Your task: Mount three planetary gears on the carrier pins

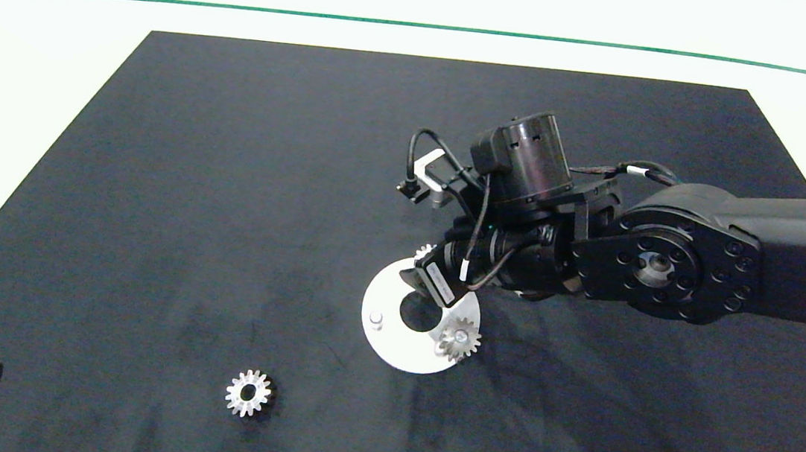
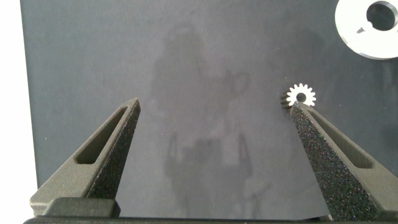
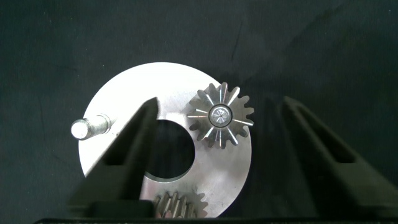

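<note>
Two of the planetary gears are seen seated on carrier pins of the white disc (image 1: 390, 344): one gear (image 1: 459, 340) at the disc's near right edge, with the pin end showing in its centre hole, and a second gear (image 1: 423, 251) at the far edge, largely hidden under the right arm; the third pin (image 1: 376, 320) is left bare on the disc's left side; the third gear (image 1: 248, 392) is found lying flat on the dark mat (image 1: 226, 200) of the table, well apart from the disc toward the near left. The right gripper (image 3: 217, 134) is held above the disc with its fingers spread wide, nothing gripped between them, the seated gear lying in the gap; the left gripper (image 2: 214, 112) is likewise opened wide and empty over the mat at the near left corner, with the loose gear seen just beside one fingertip.
</note>
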Robot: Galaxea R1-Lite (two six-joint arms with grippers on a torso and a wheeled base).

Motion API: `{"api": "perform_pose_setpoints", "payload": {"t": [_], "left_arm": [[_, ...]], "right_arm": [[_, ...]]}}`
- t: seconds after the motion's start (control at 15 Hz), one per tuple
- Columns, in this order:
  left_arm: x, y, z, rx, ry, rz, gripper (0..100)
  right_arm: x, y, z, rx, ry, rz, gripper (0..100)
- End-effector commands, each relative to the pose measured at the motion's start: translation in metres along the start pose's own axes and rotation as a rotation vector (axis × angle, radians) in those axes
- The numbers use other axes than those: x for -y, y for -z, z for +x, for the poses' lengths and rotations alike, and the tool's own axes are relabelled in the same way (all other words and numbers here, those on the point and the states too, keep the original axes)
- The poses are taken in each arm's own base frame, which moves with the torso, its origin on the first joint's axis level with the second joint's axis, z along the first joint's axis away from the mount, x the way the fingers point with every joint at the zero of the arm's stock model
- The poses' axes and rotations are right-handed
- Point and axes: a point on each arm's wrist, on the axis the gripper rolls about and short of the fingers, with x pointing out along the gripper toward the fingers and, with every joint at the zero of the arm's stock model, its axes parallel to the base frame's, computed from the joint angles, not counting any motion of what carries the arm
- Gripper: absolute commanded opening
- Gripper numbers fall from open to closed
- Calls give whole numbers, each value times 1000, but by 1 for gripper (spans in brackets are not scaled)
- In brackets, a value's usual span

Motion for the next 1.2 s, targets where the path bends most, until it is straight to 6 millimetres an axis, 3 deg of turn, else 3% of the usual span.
{"api": "perform_pose_setpoints", "payload": {"t": [0.07,0.53,0.67,0.87,1.0,1.2], "left_arm": [[0,1,1,-7,0,0,100],[0,4,-2,-3,-7,-1,100],[0,5,-5,8,-9,1,100],[2,13,-12,30,22,12,100],[3,18,-10,19,67,22,100],[5,25,-5,17,107,30,100]], "right_arm": [[2,0,-5,0,3,2,100],[27,7,-75,36,49,40,100],[36,21,-110,30,84,64,100],[69,49,-155,-18,193,144,100],[79,61,-177,-29,243,178,100],[88,72,-190,-39,294,245,100]]}}
